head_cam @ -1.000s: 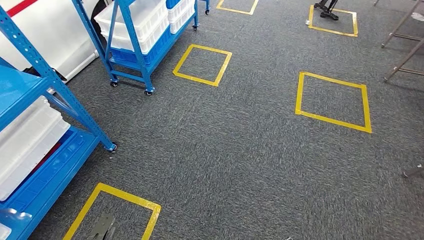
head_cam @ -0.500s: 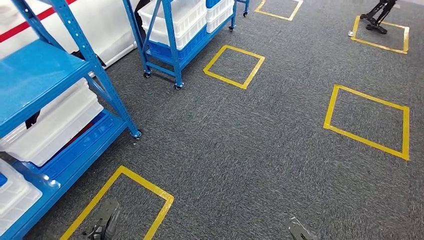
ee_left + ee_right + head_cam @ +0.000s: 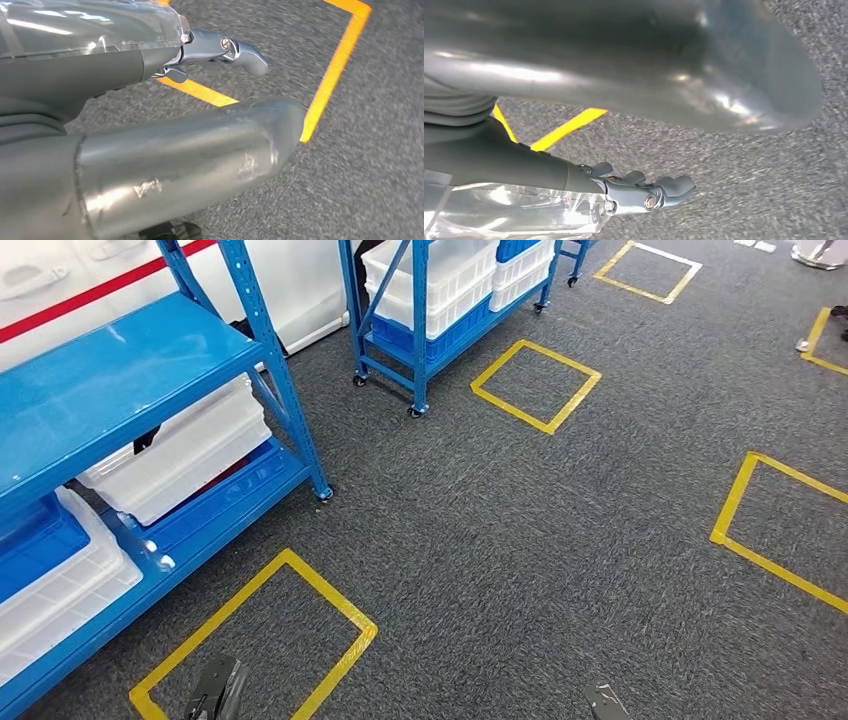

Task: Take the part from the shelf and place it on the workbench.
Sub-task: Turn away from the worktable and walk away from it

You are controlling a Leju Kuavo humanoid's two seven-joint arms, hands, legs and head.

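Head view: blue shelf point(image 3: 130, 380) at the left of the frame, white bins point(image 3: 185, 455) on its lower tier, one with a blue bin point(image 3: 35, 545) nested in it at the far left. Second blue wheeled rack point(image 3: 420, 335) at upper centre, stacked with white crates point(image 3: 440, 275). Grey carpet point(image 3: 520, 540) marked with yellow tape squares point(image 3: 255, 640), one at lower left, one at upper centre, one at the right edge. No telling which bin holds the part.

Left wrist view: left hand point(image 3: 150, 150) hanging over the carpet and a tape corner, thumb and fingers point(image 3: 240, 50) apart, holding nothing.

Right wrist view: right hand point(image 3: 624, 100) over the carpet beside a tape line, fingers point(image 3: 669, 187) lightly bent and apart from the thumb, holding nothing.
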